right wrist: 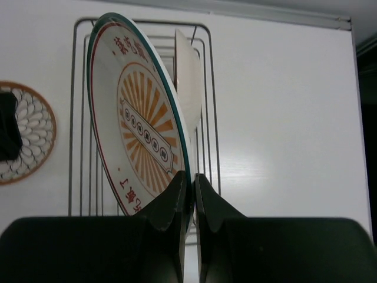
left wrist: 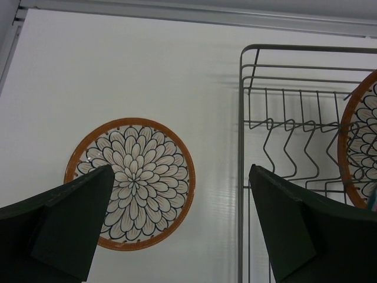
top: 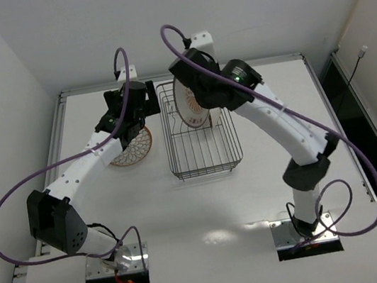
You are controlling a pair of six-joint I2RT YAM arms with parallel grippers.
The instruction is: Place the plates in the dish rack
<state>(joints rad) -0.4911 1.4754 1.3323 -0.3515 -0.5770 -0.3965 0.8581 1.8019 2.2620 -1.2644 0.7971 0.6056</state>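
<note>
- Right wrist view: the sunburst plate [right wrist: 138,112] is seen held on edge over the dish rack [right wrist: 73,118], with its face turned to the left.
- Its near rim is pinched by the right hand [right wrist: 189,177]. The fingers are drawn in to a thin slit, and only the plate's rim is caught between them.
- The step in hand is judged to be the setting of this plate into the rack. Whether its lower rim is already seated between the wires cannot be told, as that edge is hidden.
- A second plate [right wrist: 189,76], showing a plain pale side, stands upright in the rack just behind the held one, so one plate is taken as loaded.
- For the next move, the held plate would need to be kept upright and lowered straight until it is borne by the wires between two prongs [left wrist: 283,147], clear of its neighbour. Only then should the grip be released and the hand drawn away upward.
- The left hand [left wrist: 181,177] is spread wide. Nothing is held by it, and no contact with anything can be made out.
- The petal plate [left wrist: 129,183] lies flat and face up on the counter [left wrist: 88,71], just left of the rack and framed between the left fingers.
- This plate is judged to be the last one left to load. Since it lies flat, a grasp on its rim would be called for, with one finger worked under the edge.
</note>
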